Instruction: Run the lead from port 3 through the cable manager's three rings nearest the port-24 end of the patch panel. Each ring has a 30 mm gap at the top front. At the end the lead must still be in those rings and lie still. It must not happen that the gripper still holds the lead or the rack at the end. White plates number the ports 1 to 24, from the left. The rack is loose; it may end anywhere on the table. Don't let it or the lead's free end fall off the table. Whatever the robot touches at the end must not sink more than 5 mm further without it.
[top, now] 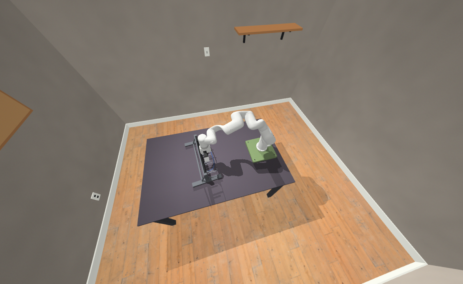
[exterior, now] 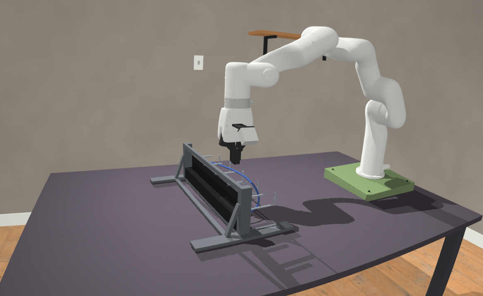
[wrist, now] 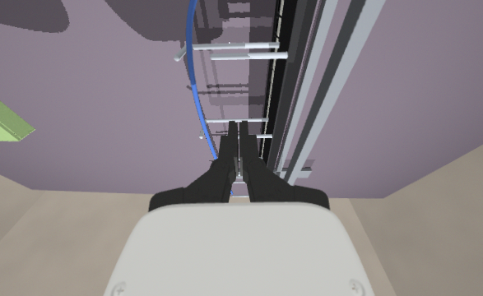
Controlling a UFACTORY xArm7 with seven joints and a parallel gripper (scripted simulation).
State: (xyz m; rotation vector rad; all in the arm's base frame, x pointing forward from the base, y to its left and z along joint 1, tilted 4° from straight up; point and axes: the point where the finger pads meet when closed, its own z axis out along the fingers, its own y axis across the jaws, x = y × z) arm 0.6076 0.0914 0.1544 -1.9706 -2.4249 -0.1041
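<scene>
I see the table (exterior: 99,220) first, a broad matte purple-grey slab on dark legs. On it sits the arm (exterior: 309,47), smooth white rounded segments bolted to a flat green base (exterior: 374,186), arching over to the rack (exterior: 213,183). The rack is a long grey frame of square bars on two flat cross feet, with a black panel (exterior: 208,186) filling its face; from here I cannot read the port plates. Thin pale metal rings (wrist: 241,50) stick out of the side facing the base, spaced along its length. The lead (wrist: 192,78), a slim glossy blue cord, leaves the rack near the arm's end and bows outward along that ringed side, dropping down near the far post in the exterior view; whether it lies inside any ring I cannot tell. My gripper (wrist: 238,128), with black tapered fingers, hangs pointing down just above the rings, beside the lead. The jaws are clenched on nothing, tips nearly touching.
</scene>
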